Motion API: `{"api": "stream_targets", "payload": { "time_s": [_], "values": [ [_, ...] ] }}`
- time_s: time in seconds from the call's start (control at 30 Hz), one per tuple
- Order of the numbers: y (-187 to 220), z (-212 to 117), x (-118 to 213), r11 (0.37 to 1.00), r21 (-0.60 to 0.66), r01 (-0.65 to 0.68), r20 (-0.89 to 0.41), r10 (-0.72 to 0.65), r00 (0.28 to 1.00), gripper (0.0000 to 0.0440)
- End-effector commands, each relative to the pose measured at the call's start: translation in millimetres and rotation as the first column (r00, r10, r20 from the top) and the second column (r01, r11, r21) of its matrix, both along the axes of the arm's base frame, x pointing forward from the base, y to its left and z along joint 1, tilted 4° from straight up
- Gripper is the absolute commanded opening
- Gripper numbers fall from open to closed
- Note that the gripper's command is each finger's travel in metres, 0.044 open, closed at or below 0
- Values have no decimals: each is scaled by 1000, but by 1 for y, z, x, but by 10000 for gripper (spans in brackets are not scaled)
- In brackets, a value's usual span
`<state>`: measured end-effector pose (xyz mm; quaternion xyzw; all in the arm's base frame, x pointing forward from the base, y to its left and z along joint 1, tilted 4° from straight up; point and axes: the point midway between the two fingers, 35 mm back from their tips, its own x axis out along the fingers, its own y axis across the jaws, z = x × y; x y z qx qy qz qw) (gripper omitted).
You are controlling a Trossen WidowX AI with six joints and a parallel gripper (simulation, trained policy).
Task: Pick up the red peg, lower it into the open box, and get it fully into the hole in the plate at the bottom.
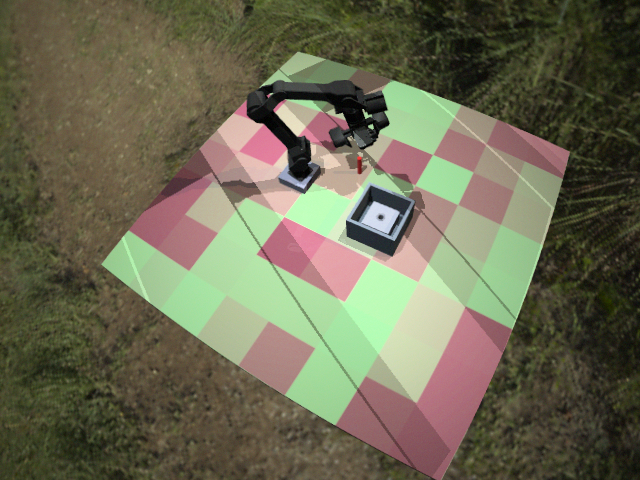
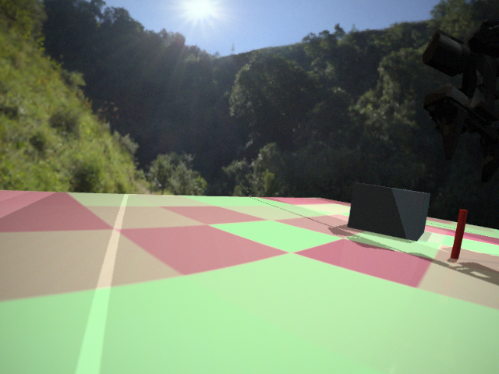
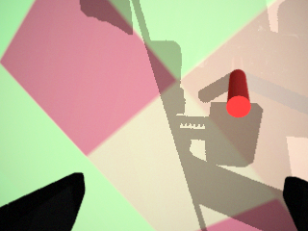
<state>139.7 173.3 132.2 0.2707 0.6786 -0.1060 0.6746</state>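
The red peg [image 1: 359, 165] [image 2: 458, 234] [image 3: 238, 91] stands upright on the checkered surface, near the arm's base and the box. The open dark box [image 1: 368, 238] [image 2: 373, 209] stands apart from it. Inside, a pale plate [image 1: 370, 223] with a dark hole [image 1: 381, 217] shows in the top view; the hole is empty. My gripper [image 1: 358, 144] [image 2: 466, 167] [image 3: 182, 184] is wide open and empty, pointing down above the level of the peg's top. In the wrist view the peg is up and to the right of the middle between the fingertips, not between them.
The arm's base [image 1: 299, 178] stands left of the peg in the top view. The box walls rise around the plate. Shadows of the arm fall across the checkered surface around the peg. Grass and dirt lie beyond the surface's edges.
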Motion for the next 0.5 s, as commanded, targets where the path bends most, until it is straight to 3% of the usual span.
{"api": "stream_targets", "payload": {
  "time_s": [0.0,0.47],
  "values": [
    [-8,-16,3,996,-45,76,-26,-78,997,440],
    [-20,-80,10,957,-92,275,-53,-281,958,440]
  ]
}}
